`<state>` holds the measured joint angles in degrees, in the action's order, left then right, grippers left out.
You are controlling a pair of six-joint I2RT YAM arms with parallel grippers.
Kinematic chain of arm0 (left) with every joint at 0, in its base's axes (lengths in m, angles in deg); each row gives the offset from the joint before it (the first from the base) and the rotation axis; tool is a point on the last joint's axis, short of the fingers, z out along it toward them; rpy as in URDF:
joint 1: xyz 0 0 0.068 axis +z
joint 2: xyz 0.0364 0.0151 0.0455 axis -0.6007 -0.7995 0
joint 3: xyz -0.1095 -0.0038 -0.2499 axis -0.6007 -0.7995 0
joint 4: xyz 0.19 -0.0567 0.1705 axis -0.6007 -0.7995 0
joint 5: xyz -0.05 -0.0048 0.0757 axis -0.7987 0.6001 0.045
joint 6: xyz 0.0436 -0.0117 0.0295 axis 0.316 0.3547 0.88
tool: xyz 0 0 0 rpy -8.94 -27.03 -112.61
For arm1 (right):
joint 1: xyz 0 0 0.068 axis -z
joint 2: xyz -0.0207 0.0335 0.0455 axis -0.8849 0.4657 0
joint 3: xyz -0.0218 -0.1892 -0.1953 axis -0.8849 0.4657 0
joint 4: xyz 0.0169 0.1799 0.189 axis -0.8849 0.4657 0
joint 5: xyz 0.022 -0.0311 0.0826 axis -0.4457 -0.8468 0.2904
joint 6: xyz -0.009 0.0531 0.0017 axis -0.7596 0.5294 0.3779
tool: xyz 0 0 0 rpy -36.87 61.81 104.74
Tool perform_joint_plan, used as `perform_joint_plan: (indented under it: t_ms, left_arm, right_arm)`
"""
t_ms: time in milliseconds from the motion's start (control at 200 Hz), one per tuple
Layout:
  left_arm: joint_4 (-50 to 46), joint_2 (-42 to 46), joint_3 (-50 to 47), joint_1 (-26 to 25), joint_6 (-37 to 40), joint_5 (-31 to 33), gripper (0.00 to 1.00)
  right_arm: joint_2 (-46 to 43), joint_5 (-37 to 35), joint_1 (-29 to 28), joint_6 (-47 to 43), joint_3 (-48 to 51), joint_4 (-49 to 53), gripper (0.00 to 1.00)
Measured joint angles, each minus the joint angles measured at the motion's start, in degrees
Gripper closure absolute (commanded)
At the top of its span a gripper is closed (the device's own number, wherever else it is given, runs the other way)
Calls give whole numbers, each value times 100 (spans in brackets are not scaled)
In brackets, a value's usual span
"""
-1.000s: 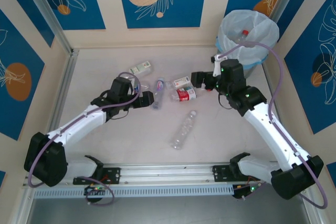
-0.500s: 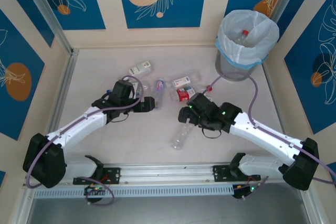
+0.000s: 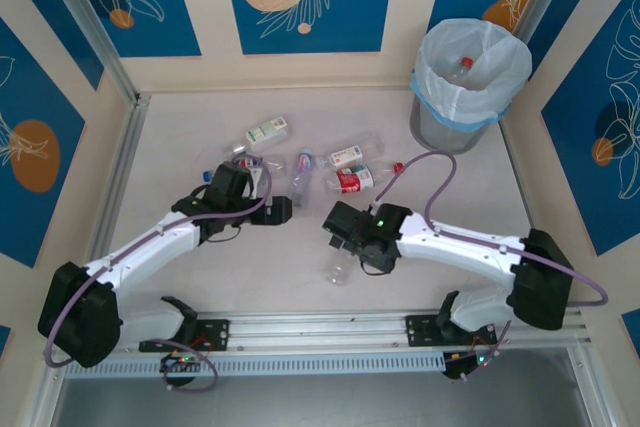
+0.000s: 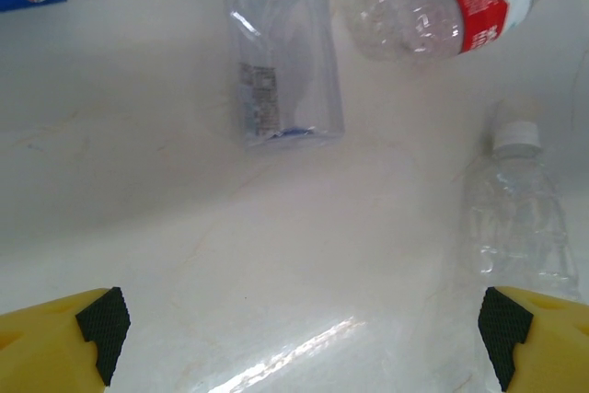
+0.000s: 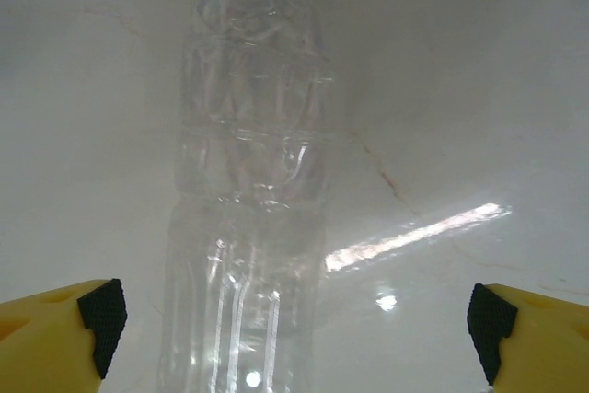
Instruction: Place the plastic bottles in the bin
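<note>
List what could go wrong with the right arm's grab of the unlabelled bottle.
1. The unlabelled bottle lies off-centre between the wide-open right jaws, so closing may nudge it or roll it away.
2. It looks ribbed but thin, so it could slip during the carry to the bin.
3. The left jaws are close by, so the arms might clash.

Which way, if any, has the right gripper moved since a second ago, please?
Yes. The right gripper swung from the bin leftward and toward the near edge, over a clear bottle.

white arms (image 3: 150,242) with black joints, purple cables (image 3: 440,155), green lights; yellow pincer fingers (image 4: 46,347) with black pads (image 4: 103,319)
</note>
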<state>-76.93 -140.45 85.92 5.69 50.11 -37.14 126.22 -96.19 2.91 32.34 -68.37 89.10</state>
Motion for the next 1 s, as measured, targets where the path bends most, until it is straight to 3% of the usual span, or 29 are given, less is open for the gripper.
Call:
perform_joint_plan:
  t_ms: [335, 565, 1000]
  left_arm:
    - [70, 273, -177, 0, -179, 343, 1]
    - [107, 365, -190, -2, -317, 452, 1]
    - [114, 317, -188, -4, -426, 452, 1]
  right_arm:
    - [1021, 737, 367, 667, -243, -590, 0]
    - [1023, 1043, 549, 951, 256, -1147, 6]
    - [1023, 1156, 579, 1215, 389, -1204, 14]
